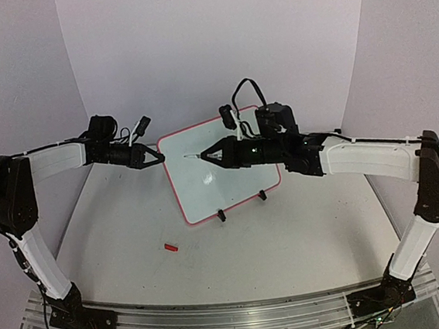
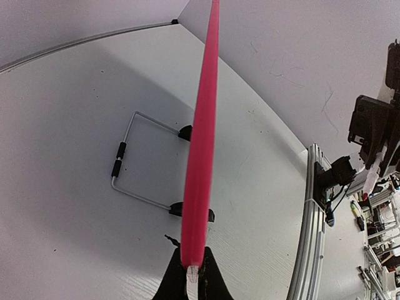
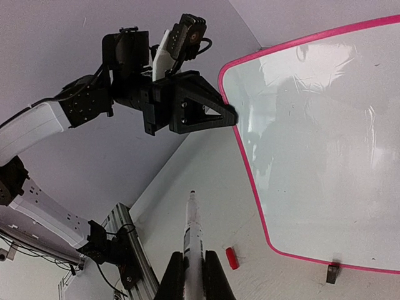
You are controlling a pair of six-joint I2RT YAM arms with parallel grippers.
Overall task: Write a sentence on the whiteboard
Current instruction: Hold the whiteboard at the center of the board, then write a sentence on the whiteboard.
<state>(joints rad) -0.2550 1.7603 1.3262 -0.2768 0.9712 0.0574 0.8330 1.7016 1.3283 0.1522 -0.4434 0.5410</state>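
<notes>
The whiteboard [image 1: 223, 181] stands tilted on the table, white with a red-pink rim and black clip feet [image 1: 220, 216]. No sentence shows on its face [image 3: 325, 156]. My left gripper [image 1: 159, 159] is shut on the board's left edge. In the left wrist view the rim [image 2: 203, 125] runs edge-on up from between its fingers [image 2: 192, 273]. My right gripper [image 1: 208, 156] is shut on a thin white marker [image 3: 192, 228]. The marker's uncapped dark tip [image 1: 190, 156] hovers over the board's upper left part. In the right wrist view the left gripper [image 3: 228, 115] grips the rim.
A small red marker cap [image 1: 171, 248] lies on the table in front of the board's left corner, also the cap [image 3: 231, 257] beside my right fingers. A wire stand [image 2: 128, 164] props the board from behind. An aluminium rail [image 1: 234, 315] runs along the near edge.
</notes>
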